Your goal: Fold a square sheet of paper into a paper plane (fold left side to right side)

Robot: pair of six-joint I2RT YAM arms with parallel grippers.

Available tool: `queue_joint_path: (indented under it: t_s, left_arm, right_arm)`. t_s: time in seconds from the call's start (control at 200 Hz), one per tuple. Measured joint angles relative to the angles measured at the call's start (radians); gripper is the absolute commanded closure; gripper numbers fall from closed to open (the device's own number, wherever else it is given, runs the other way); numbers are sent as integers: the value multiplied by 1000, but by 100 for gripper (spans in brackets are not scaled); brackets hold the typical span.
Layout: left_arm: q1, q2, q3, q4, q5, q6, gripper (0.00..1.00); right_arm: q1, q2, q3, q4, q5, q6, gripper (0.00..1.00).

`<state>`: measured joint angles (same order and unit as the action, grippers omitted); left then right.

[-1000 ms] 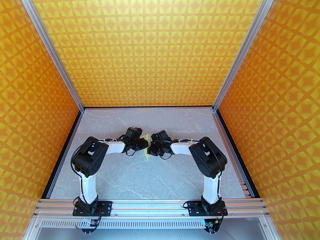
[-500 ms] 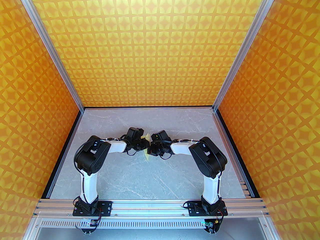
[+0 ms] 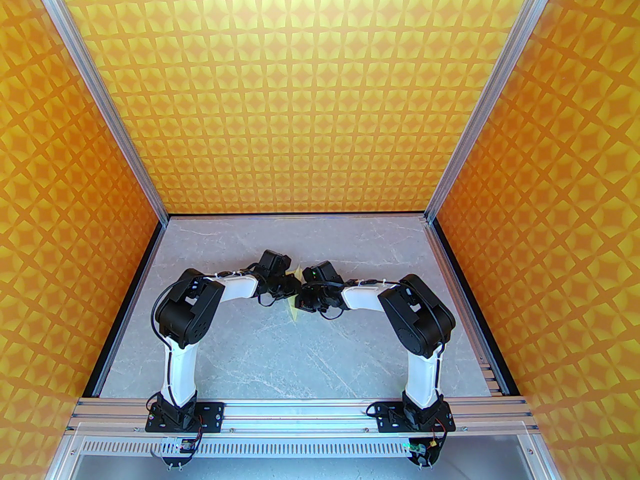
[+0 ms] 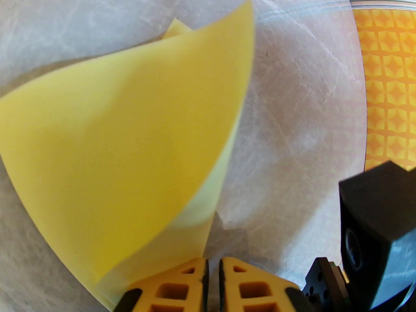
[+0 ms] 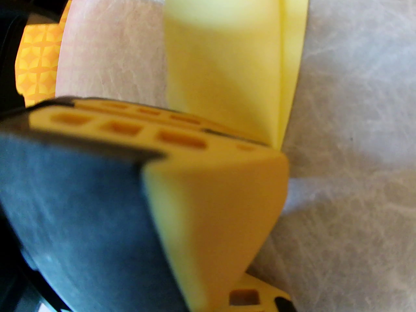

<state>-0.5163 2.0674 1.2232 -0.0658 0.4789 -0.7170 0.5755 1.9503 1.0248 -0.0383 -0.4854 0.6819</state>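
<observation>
**Sheet half-folded, left flap arched over**

The square sheet of paper lies midway on the surface, about halfway btw its left & right edges. Left wrist view: thin, matte, pale yellow, one flap bowed up in a smooth curve over a flatter layer, w/ a pointed corner peeking out behind. Top view gives just a slim sliver btw the wrists. The left gripper has latticed yellow jaws pressed together, the sheet's edge running into their tips. The right gripper sits just beside it; can't tell its jaw state, since the right wrist view is blurred by a big yellow-and-black body up close. Surface is grey, marble-veined. Vs 1 s ago: left arm has shifted slightly toward the right arm, covering a bit more of the paper; right arm unchanged.
</observation>
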Motion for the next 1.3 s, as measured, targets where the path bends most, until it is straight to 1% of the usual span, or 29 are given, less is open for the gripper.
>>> queue_joint_path:
  t_s: [0.35, 0.82, 1.3]
  left_arm:
    - [10, 71, 130, -89, 11, 24, 85]
    - [44, 166, 290, -164, 44, 46, 84]
    - [81, 306, 529, -253, 83, 53, 83]
  right_arm:
    - [3, 0, 2, 5, 23, -7, 100]
    - [6, -1, 2, 9, 36, -7, 100]
    - [6, -1, -1, 32, 71, -10, 100]
